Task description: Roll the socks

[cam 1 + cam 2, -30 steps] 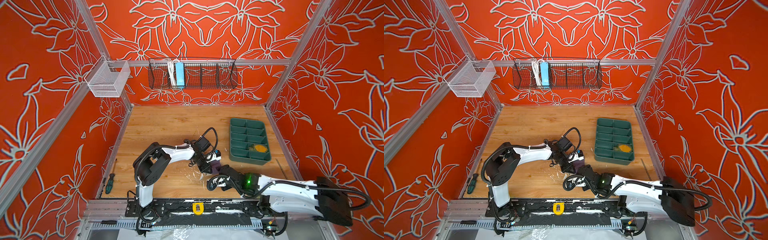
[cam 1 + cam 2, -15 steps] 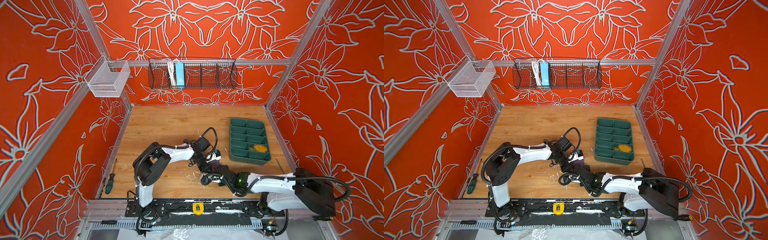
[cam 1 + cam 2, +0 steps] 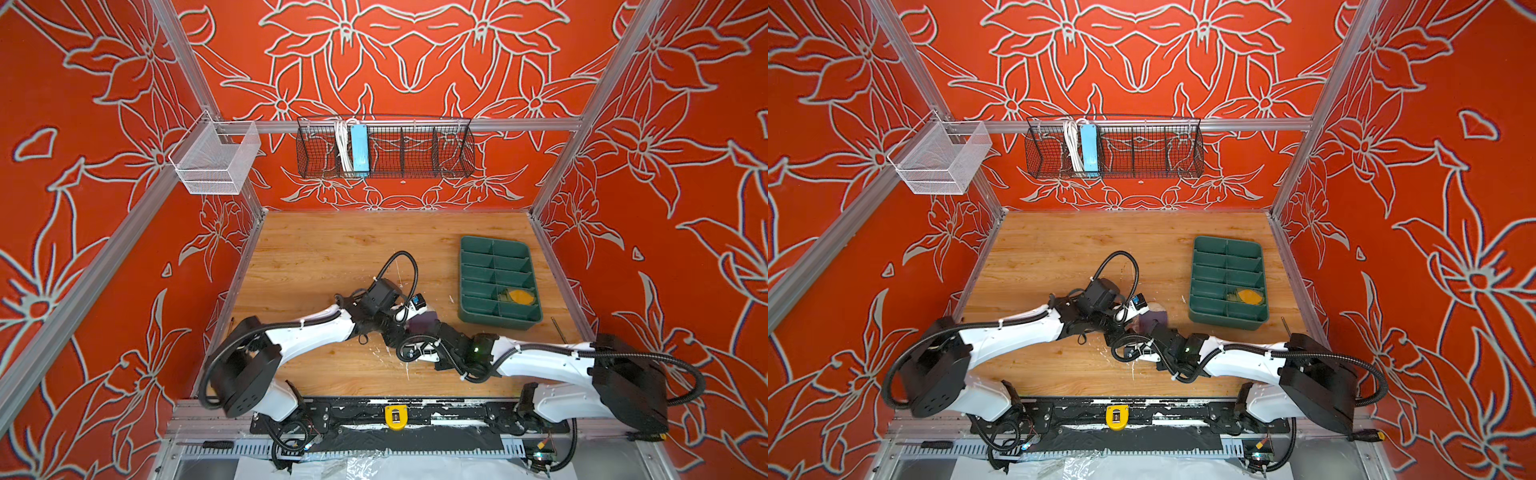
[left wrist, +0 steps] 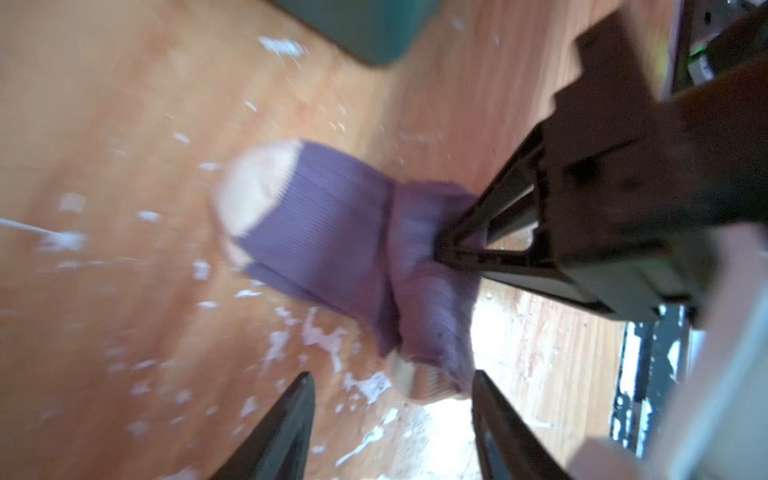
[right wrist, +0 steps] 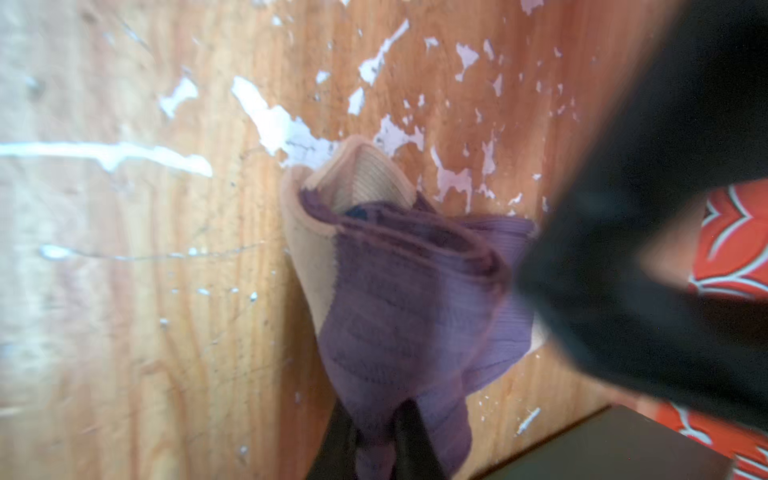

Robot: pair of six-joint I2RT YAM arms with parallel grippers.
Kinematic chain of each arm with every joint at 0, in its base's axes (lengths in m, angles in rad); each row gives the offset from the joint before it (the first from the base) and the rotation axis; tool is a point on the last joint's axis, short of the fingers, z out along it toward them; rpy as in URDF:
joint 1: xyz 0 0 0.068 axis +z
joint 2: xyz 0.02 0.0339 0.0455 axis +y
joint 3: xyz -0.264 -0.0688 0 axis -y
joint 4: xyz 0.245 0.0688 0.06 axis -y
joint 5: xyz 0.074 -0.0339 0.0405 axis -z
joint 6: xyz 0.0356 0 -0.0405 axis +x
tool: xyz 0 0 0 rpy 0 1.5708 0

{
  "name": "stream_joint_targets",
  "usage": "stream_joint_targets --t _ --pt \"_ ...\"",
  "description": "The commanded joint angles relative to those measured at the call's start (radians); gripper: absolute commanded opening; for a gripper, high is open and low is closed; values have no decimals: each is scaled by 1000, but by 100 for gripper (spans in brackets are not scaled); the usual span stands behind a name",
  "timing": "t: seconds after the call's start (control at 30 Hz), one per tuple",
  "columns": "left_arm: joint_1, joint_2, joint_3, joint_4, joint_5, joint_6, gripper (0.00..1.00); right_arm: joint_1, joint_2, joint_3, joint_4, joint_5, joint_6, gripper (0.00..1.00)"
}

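Purple sock [image 3: 424, 322]: lying front-to-back, beige toe pointing rearward.
Right gripper [image 5: 376, 411]: pinching its near end.
Left gripper [image 4: 392, 374]: gaping, holding nothing.

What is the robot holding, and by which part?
The right gripper is shut on the purple sock, pinching its bunched purple fabric, away from the beige end. The left gripper is open and holds nothing.

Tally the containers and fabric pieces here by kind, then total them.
Black wire wall basket: 1
White mesh wall basket: 1
Dark green plastic compartment tray: 1
Purple ribbed fabric sock with beige toe: 1
Olive-and-mustard fabric piece in that tray: 1
Total: 5
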Motion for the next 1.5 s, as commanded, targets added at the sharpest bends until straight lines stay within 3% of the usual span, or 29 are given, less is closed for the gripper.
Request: stream_joint_targets --t 0.0,0.13,0.3,0.5,0.7,0.8,0.87,1.0,1.13,1.33,1.47 --pt "0 -189 -132 255 -256 -6 75 -24 35 35 -195 -189 58 0" --pt "5 -396 -228 383 -463 137 85 -75 85 101 -287 -321 90 0" --pt "24 -593 -180 290 -473 381 86 -155 154 148 -329 -466 110 0" --pt "46 -652 -58 140 -223 563 90 -223 241 241 -426 -549 98 0" --pt "45 -481 -28 223 -47 514 90 -257 304 281 -464 -580 115 0" --pt "31 -414 28 131 56 583 91 -274 322 297 -474 -592 127 0" --pt "2 -363 50 61 64 658 91 -280 324 300 -473 -592 128 0" --pt "-86 -349 39 -49 -28 811 91 -299 322 307 -486 -615 120 0" --pt "-185 -346 -41 -63 -155 873 91 -325 344 319 -496 -634 120 0" --pt "-351 -227 -161 145 -381 854 88 -348 398 370 -548 -661 113 0" --pt "-385 -84 -189 354 -515 842 82 -375 429 403 -571 -686 106 0"
